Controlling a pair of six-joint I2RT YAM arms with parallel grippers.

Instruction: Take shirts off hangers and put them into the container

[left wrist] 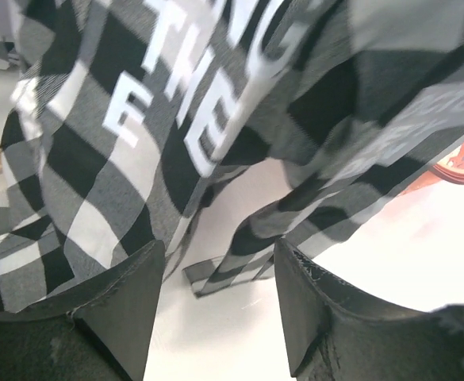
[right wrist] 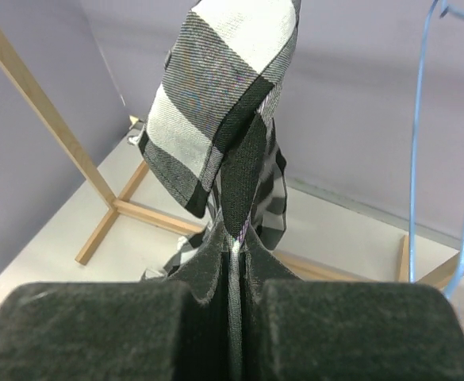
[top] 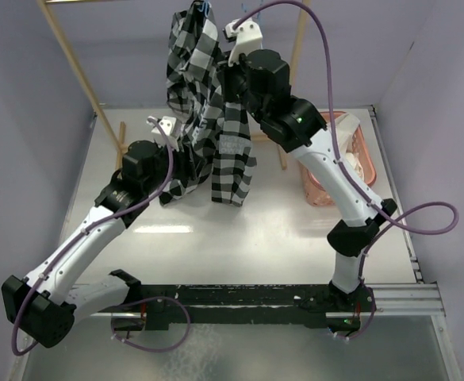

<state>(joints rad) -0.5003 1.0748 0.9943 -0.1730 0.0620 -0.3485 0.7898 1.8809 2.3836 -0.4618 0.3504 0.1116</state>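
The black-and-white plaid shirt (top: 204, 103) hangs at the back centre, its tails hanging above the table. My right gripper (top: 230, 70) is high on the shirt's right side. In the right wrist view the right gripper (right wrist: 238, 238) is shut on a fold of the plaid shirt (right wrist: 220, 103). A light-blue wire hanger (right wrist: 414, 159) hangs just to its right. My left gripper (left wrist: 220, 250) is open with nothing between its fingers, low beside the plaid shirt (left wrist: 136, 143). The pink container (top: 339, 163) stands at the right with white fabric (top: 362, 167) in it.
Wooden rack poles (top: 73, 75) slant up at the back left and back right (top: 299, 40), with a wooden foot (right wrist: 136, 210) on the table. The container's rim (left wrist: 463, 167) shows at the right edge of the left wrist view. Purple walls enclose the table.
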